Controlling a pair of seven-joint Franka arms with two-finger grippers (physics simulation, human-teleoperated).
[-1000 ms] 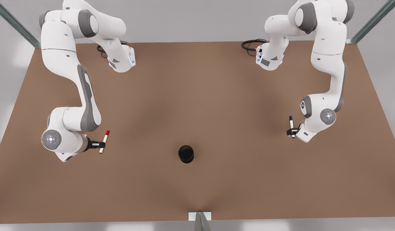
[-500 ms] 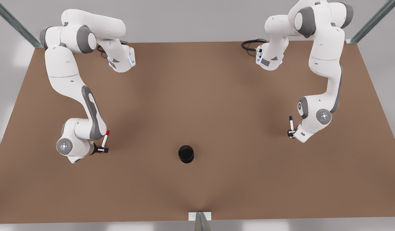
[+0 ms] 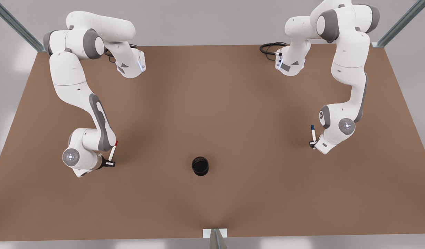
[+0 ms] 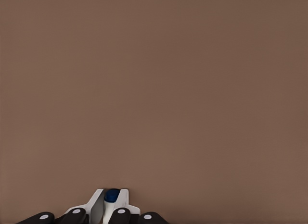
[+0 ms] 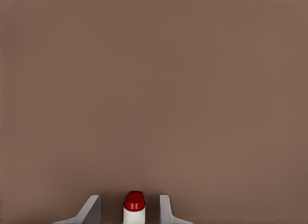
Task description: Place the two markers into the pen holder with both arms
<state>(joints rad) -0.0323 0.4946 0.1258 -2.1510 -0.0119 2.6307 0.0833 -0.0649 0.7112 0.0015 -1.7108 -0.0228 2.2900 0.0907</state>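
since the earlier frame both arms have drawn in with their markers practically unmoved; front view: pen holder (image 3: 200, 166) empty on the worktop (image 3: 212, 114), both insertions outstanding; left wrist view: left hand (image 4: 109, 210) grips the blue marker (image 4: 111, 196); right wrist view: right hand (image 5: 130, 207) straddles the red marker (image 5: 134, 204), contact not discernible.

Red marker (image 3: 112, 151) lower end hidden behind right pincer (image 3: 110, 164).
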